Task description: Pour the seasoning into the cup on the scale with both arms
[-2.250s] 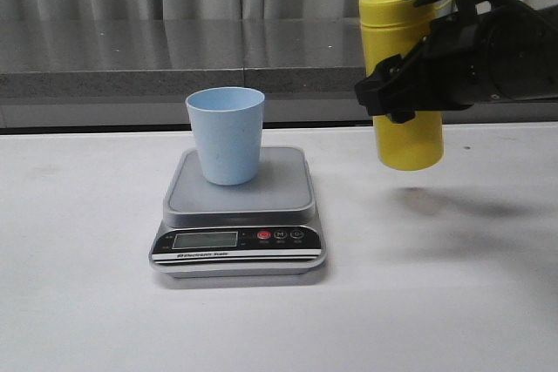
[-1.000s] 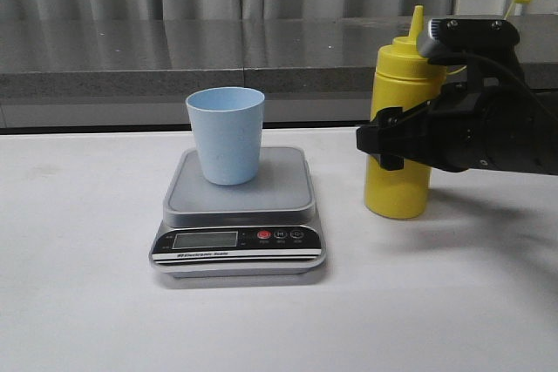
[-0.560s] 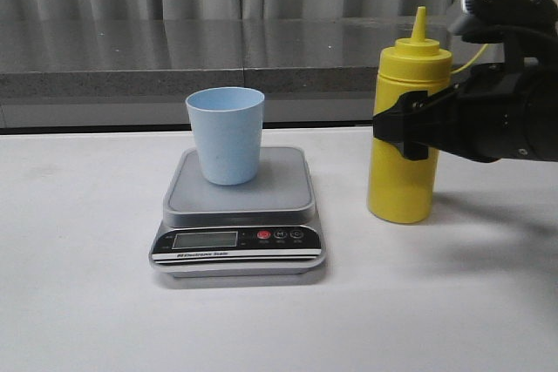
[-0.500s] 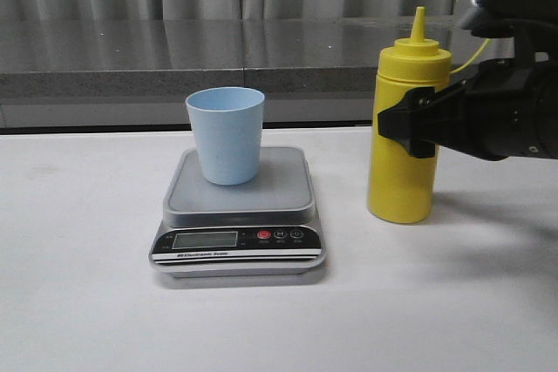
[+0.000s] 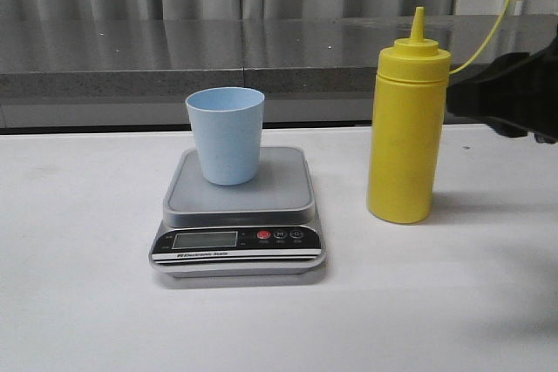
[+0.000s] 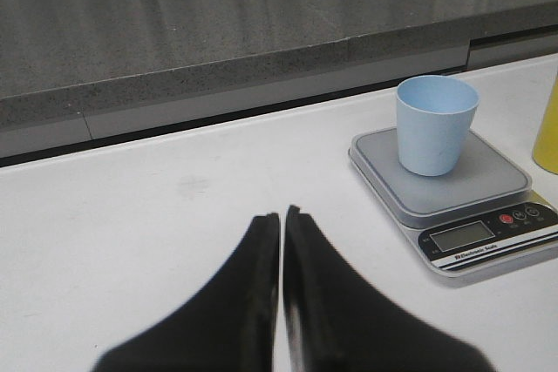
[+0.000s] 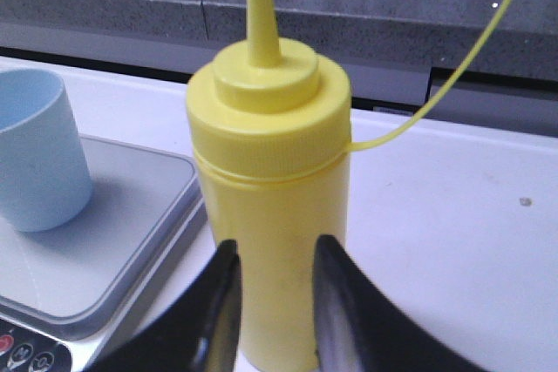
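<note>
Front: the bottle (image 5: 407,128) stands upright on the table (image 5: 87,302), just right of the scale (image 5: 239,211) bearing the cup (image 5: 226,134).

Left wrist: left gripper (image 6: 281,215) fingers together, empty.

Right wrist: right gripper (image 7: 272,254) fingers apart, bottle beyond them. We judge it soft, slick; grasp mid-body.

Yellow seasoning (image 5: 406,132), light blue cup (image 5: 226,134), silver-grey scale (image 5: 240,213) with black panel.
</note>
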